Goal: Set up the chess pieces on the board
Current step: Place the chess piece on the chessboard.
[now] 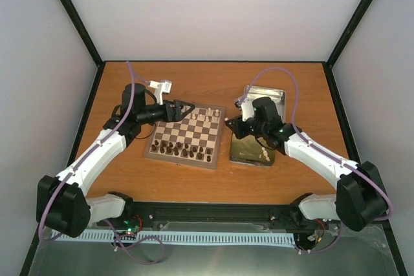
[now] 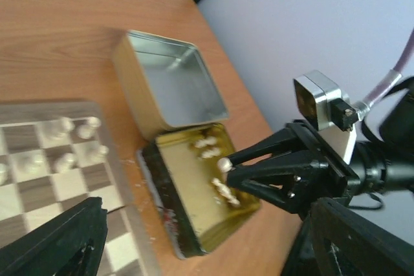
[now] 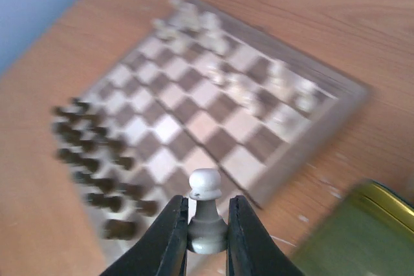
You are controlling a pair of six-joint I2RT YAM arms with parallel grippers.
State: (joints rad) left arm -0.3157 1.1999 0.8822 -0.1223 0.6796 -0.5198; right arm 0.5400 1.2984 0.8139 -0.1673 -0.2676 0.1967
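Black left gripper [image 1: 185,106] at the far edge of the one board [image 1: 183,161], jaws spread wide, nothing between them. On the board: two rows of dark brown pieces [image 1: 181,149] along the near edge, a handful of cream chess pieces [image 1: 206,116] toward the far right corner, too small to count. Just off the right edge, right gripper [image 3: 207,240] clamped on one cream pawn [image 3: 206,185], upright. Further right, one gold tin [image 1: 240,153] with a few more cream pieces, one silver lid [image 1: 275,97] just behind it.
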